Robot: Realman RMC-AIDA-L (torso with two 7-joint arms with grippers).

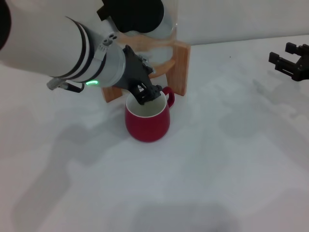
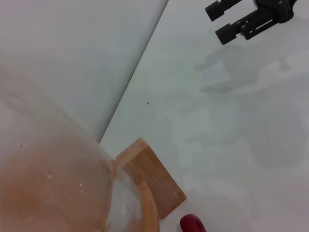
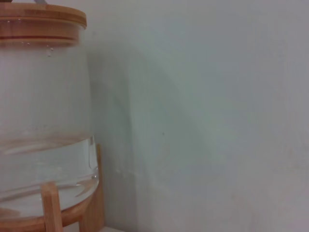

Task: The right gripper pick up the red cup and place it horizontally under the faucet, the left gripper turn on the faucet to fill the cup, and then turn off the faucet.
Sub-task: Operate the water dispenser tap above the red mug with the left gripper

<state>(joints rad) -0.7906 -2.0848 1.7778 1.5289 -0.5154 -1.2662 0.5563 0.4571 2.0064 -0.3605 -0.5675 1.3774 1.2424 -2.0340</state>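
Standing upright before the wooden stand (image 1: 179, 65), the squat red cup (image 1: 147, 121) shows white inside; left gripper (image 1: 148, 93) over it, grip unclear; right gripper (image 1: 288, 62) open, apart.

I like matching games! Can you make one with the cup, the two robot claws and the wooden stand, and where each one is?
Things:
1. red cup
2. left gripper
3. right gripper
4. wooden stand

Places:
A. far off at the table's right edge
B. upright on the table in front of the stand
C. reaching in just above the cup's rim
D. behind the cup, holding the glass dispenser

Pairs: 1-B, 2-C, 3-A, 4-D
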